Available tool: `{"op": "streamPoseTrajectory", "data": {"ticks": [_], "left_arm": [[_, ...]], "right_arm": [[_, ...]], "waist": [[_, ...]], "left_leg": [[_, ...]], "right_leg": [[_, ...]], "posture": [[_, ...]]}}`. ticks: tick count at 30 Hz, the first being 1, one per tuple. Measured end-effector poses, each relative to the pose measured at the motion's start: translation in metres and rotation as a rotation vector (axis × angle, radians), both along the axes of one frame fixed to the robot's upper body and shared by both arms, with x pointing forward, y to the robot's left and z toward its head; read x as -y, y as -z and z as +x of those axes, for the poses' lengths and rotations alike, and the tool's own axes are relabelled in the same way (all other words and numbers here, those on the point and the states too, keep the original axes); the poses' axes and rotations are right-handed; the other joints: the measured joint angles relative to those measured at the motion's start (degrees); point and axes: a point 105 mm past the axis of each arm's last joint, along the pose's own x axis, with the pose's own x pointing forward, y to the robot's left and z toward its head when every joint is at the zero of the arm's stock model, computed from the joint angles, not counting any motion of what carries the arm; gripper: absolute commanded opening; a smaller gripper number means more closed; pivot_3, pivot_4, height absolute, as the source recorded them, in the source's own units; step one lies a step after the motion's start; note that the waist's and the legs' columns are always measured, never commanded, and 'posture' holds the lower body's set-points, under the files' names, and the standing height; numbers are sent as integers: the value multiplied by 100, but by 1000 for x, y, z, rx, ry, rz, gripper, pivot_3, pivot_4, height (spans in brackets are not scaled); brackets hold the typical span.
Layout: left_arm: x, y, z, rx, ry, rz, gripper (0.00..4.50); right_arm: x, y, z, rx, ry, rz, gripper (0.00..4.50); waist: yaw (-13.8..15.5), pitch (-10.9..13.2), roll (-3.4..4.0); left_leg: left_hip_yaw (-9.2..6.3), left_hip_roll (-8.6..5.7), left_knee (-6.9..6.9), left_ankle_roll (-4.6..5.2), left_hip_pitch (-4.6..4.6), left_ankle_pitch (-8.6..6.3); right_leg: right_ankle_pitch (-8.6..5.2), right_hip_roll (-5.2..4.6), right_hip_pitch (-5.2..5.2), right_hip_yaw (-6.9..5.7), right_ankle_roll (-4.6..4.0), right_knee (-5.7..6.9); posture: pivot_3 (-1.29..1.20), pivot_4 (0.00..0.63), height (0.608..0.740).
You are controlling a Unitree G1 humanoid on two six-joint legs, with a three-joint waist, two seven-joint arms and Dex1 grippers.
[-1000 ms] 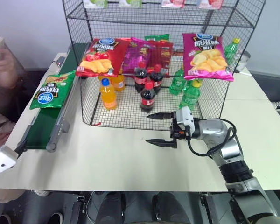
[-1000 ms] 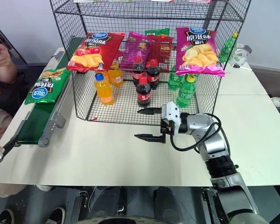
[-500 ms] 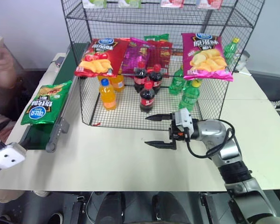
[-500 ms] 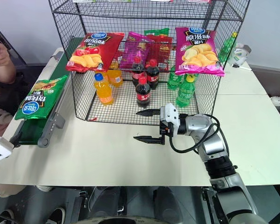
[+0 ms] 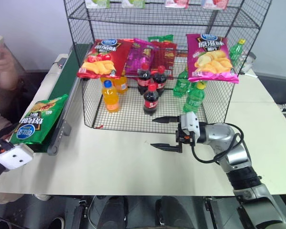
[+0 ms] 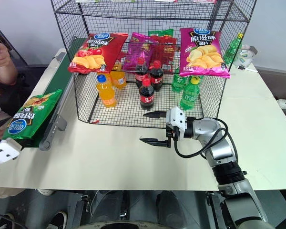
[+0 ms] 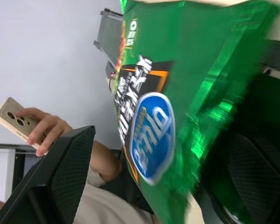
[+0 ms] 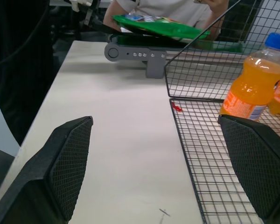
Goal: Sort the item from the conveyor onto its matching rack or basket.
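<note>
Entry: the large glossy green crisp bag with the round blue logo (image 5: 32, 125) lies at the near end of the long dark green conveyor belt with pale grey side rails (image 5: 64, 90), its logo end hanging over the belt's left side. Its long axis runs along the belt.

My left tool (image 7: 144, 186) is just beside that overhanging end, fingers (image 7: 60, 172) spread wide and empty; in the left wrist view the bag sits between them, logo end nearest. I judge the bag is within the span of the fingers but not yet pinched. From the head views I see the white housing of my left wrist close under the bag's corner.

My right tool (image 5: 164, 132) is well apart from the bag, hovering over the pale worktop (image 5: 124, 162) in front of the tall black wire-mesh rack (image 5: 157, 62), pointing toward my left, fingers spread and holding nothing. The left arm is plainly the nearer one.

The right wrist view adds a low side-on look: the bag (image 8: 154, 25) rests tilted on the belt end, with an orange drink bottle (image 8: 254, 79) inside the rack. The left wrist view adds a person's hand holding a phone (image 7: 35, 128) behind the bag.
</note>
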Motion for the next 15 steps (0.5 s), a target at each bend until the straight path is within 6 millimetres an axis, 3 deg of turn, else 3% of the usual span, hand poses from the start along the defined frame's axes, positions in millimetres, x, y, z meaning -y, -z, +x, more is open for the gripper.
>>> {"op": "streamPoseTrajectory", "data": {"ticks": [5, 9, 14, 15], "left_arm": [[4, 3, 7, -4, 15, -7, 4500], [7, 7, 11, -29, 33, -20, 2738], [7, 4, 15, -18, 37, -26, 153], [7, 3, 15, -16, 36, -28, 56]], "right_arm": [[3, 3, 0, -1, 20, -2, 4470], [5, 2, 2, 6, 38, 0, 4500], [5, 1, 3, 17, 48, 4, 4500], [5, 1, 3, 17, 50, 4, 4500]], "waist": [[-3, -1, -2], [-13, -1, -2], [-4, -1, -2], [-4, -1, -2]], "left_leg": [[1, 0, 0, 0, 0, 0], [3, 1, 0, 0, 0, 0], [5, 0, 1, 0, 0, 0], [5, 0, 1, 0, 0, 0]], "right_leg": [[0, 0, -2, -1, 0, 3], [0, 1, -6, -1, 0, 8], [0, 1, -6, -1, 0, 10], [0, 1, -6, -1, 0, 10]], "posture": [[0, 150, 739], [0, 150, 739], [0, 150, 739], [0, 150, 739]]}}
